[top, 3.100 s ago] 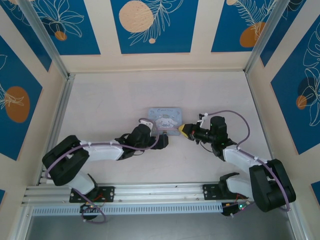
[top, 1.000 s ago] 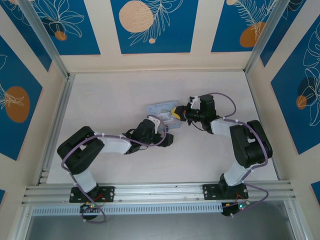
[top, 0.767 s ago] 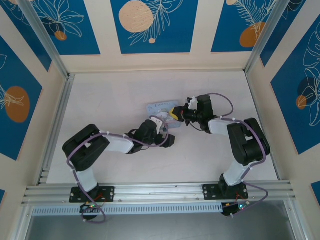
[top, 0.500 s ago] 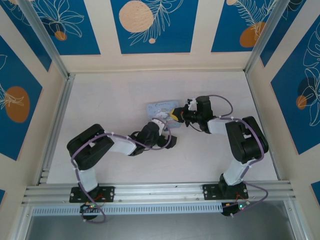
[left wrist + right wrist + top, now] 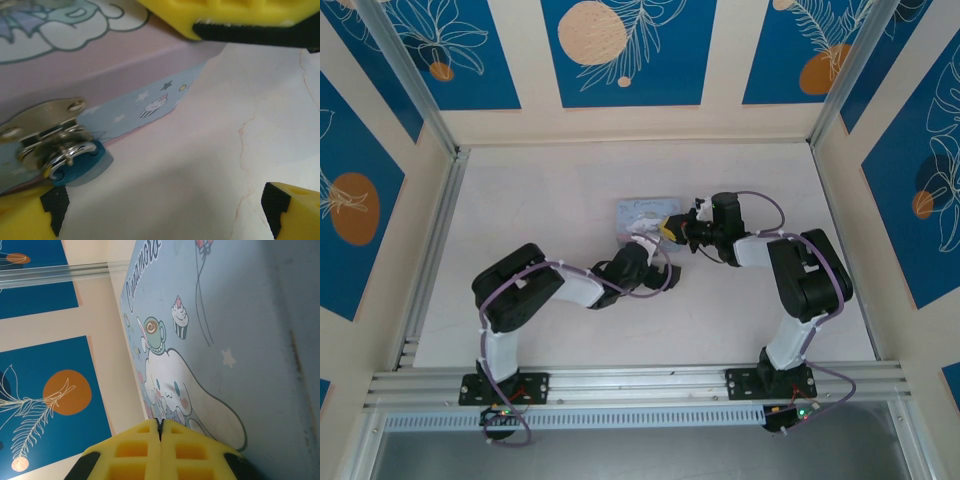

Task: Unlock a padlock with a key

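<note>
The padlock (image 5: 80, 162) is a tiny lock with a teal body and a shiny shackle. It hangs through the metal hasp (image 5: 47, 122) on the side of the pale blue cartoon tin (image 5: 640, 211). My left gripper (image 5: 165, 220) stands open low over the table, and the padlock is just above its left finger (image 5: 25, 222). My right gripper (image 5: 160, 424) is shut, its yellow tips over the tin's printed lid (image 5: 240, 315) near one edge. In the top view the right gripper (image 5: 666, 227) is at the tin's near right corner and the left gripper (image 5: 668, 277) lies just in front. The key is hidden.
The white tabletop (image 5: 540, 200) is fenced by aluminium rails (image 5: 430, 250) and blue-patterned walls. Both arms crowd the middle, their wrists close together. The right gripper's yellow finger (image 5: 225, 15) shows at the top of the left wrist view.
The tin has been pushed a little toward the back and turned squarer. My left arm has folded inward, carrying its gripper rightward. The right gripper has crept slightly left.
</note>
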